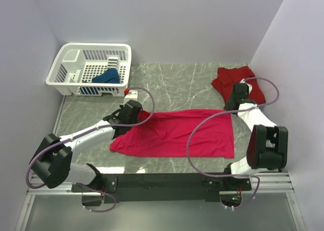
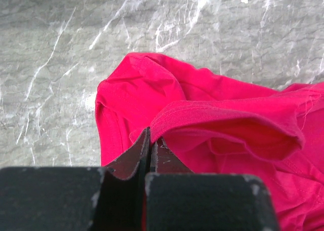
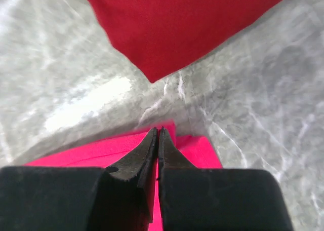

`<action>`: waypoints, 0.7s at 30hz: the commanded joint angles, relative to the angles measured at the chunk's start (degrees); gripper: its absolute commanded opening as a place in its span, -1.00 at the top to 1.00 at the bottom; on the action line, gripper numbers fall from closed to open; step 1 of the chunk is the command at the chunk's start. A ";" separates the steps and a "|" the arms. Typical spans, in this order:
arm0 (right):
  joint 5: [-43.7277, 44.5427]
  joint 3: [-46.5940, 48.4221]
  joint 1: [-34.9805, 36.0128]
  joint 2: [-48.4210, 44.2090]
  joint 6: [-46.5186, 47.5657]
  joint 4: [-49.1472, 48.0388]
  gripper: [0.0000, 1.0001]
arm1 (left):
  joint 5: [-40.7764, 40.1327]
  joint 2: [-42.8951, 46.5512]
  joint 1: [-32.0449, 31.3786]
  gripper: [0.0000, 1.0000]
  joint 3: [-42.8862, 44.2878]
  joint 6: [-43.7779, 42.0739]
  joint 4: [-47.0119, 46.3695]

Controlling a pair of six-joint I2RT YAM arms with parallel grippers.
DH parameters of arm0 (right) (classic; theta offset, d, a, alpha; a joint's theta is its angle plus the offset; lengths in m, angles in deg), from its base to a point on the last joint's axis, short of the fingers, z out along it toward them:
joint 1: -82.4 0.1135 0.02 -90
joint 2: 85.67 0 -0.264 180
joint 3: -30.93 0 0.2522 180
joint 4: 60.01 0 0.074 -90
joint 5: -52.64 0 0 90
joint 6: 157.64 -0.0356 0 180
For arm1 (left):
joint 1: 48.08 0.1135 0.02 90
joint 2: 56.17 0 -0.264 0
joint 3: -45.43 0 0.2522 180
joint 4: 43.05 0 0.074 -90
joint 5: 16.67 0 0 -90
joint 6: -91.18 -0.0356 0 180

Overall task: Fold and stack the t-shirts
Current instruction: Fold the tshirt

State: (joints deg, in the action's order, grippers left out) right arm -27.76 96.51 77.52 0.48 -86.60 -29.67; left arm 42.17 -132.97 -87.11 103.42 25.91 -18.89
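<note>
The magenta t-shirt (image 1: 177,135) lies spread across the middle of the table. My left gripper (image 1: 139,113) is shut on its far left corner, and the left wrist view shows the gripper's tips (image 2: 150,135) pinching a bunched fold of the magenta cloth (image 2: 228,124). At the far right corner my right gripper (image 1: 233,107) is shut on the same shirt; its tips (image 3: 158,131) clamp the magenta edge (image 3: 197,150). A darker red t-shirt (image 1: 238,81) lies folded at the back right, just beyond the right gripper (image 3: 172,23). The dark blue t-shirt (image 1: 107,77) sits in the basket.
A white lattice basket (image 1: 76,64) stands at the back left against the wall. Walls close in the table on the left, back and right.
</note>
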 commanded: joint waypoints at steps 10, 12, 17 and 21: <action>1.83 -5.66 0.40 -19.42 -0.02 9.17 1.00 | -1.01 3.58 0.27 0.99 -0.81 4.97 2.69; -1.24 -6.28 0.40 -21.54 -0.72 9.61 1.00 | -1.71 5.16 0.27 0.99 -1.33 7.08 3.67; -1.78 -5.67 0.58 -26.73 -1.08 15.32 1.00 | -0.48 10.25 0.27 0.99 -3.35 10.60 4.90; -1.61 -5.85 0.49 -32.26 -1.43 19.18 1.00 | 0.57 12.63 0.27 0.99 -4.59 12.09 5.95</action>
State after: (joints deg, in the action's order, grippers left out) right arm -29.31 90.28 77.76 -27.71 -87.61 -14.76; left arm 42.23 -122.41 -87.11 99.55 35.22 -13.76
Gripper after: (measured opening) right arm 0.054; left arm 0.022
